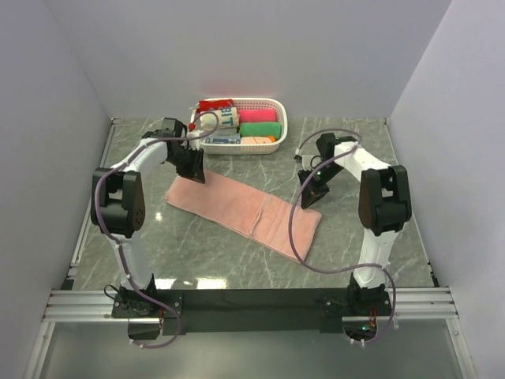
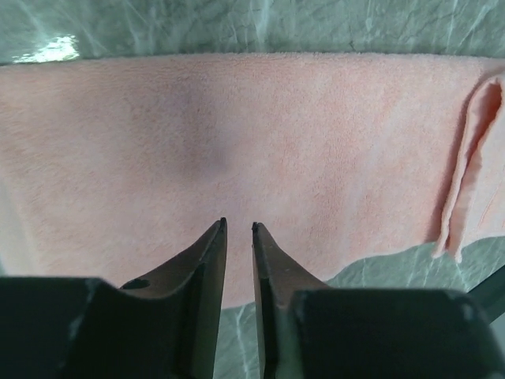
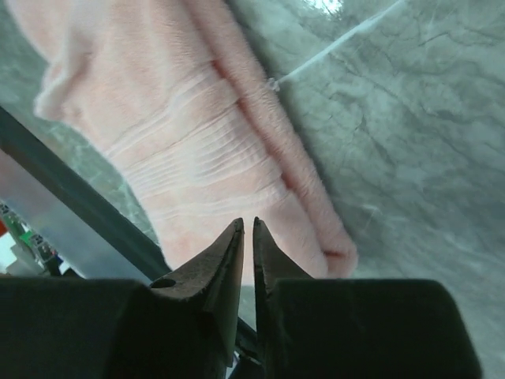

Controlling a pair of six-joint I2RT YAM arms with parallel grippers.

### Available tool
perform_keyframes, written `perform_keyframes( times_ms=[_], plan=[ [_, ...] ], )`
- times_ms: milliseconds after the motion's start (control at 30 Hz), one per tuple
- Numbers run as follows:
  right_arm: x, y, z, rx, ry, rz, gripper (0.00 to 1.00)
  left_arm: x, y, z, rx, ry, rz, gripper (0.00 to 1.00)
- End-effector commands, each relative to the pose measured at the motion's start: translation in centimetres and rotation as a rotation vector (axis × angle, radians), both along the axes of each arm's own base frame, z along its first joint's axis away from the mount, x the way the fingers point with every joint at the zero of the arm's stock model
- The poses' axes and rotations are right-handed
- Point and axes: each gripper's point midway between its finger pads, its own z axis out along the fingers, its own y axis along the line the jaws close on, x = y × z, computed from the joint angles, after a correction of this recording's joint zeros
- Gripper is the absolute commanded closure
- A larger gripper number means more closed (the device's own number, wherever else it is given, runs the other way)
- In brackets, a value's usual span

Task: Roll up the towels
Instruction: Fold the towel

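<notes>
This is a robot lab test cell. Plain white walls (image 1: 237,47) box in a marble-look table (image 1: 237,264), and two arms (image 1: 118,197) with loose cables (image 1: 296,229) are bolted to a metal rail (image 1: 252,298) at its near edge.

— Where's the towel sitting?

— I've got one towel (image 1: 245,209), salmon-pink terry cloth, lying flat on the table (image 1: 213,253) in the middle of the overhead frame. It runs as a long strip on a slant, from upper left down to lower right.

— Rolled at all?

— No, I read it as unrolled. There's a raised wrinkle across it, right of its middle. In the right wrist view I can make out a ribbed woven band near one end, and the long edge looks doubled over, thick and rounded.
</notes>
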Motion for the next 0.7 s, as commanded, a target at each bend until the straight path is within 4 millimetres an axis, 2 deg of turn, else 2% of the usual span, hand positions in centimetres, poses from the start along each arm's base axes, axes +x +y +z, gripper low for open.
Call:
perform_keyframes(
  times_ms=[0,67,167,233,300,333,367,567,600,667],
  plan=[
    [-0.5,-0.1,-2.8,-0.079,0.071,0.021,0.85,0.5,-1.3,-1.3,-0.011,0.031,0.03,0.75],
    [-1.9,-0.1,-4.1,-0.114,0.132,0.026,0.89,0.7,-1.8,-2.0,-0.01,0.035,0.026,0.76],
    [-3.4,0.0,-4.7,-0.111,0.187,0.016,0.92,1.0,-3.2,-2.7,0.001,0.034,-0.014,0.79],
    [-4.7,0.5,-4.6,-0.09,0.233,0.021,0.93,0.8,-4.8,-3.7,0.003,0.052,-0.055,0.79],
    [-6.4,1.2,-4.3,-0.059,0.287,0.032,0.93,0.7,-6.9,-3.8,-0.007,0.048,-0.105,0.81],
    [-7.0,1.4,-4.1,-0.045,0.303,0.041,0.93,0.7,-7.5,-4.6,-0.005,0.059,-0.128,0.81],
    [-7.9,2.1,-3.9,-0.026,0.325,0.059,0.93,1.2,-8.5,-4.1,-0.009,0.042,-0.15,0.82],
    [-12.3,3.5,-3.1,0.024,0.475,0.091,0.91,1.7,-14.3,-4.5,-0.079,0.035,-0.278,0.82],
    [-12.3,3.9,-3.1,0.02,0.448,0.11,0.9,1.4,-15.3,-4.6,-0.088,0.039,-0.303,0.82],
    [-12.5,4.4,-2.7,0.048,0.445,0.102,0.89,2.1,-16.6,-4.5,-0.105,0.019,-0.335,0.83]
  ],
)
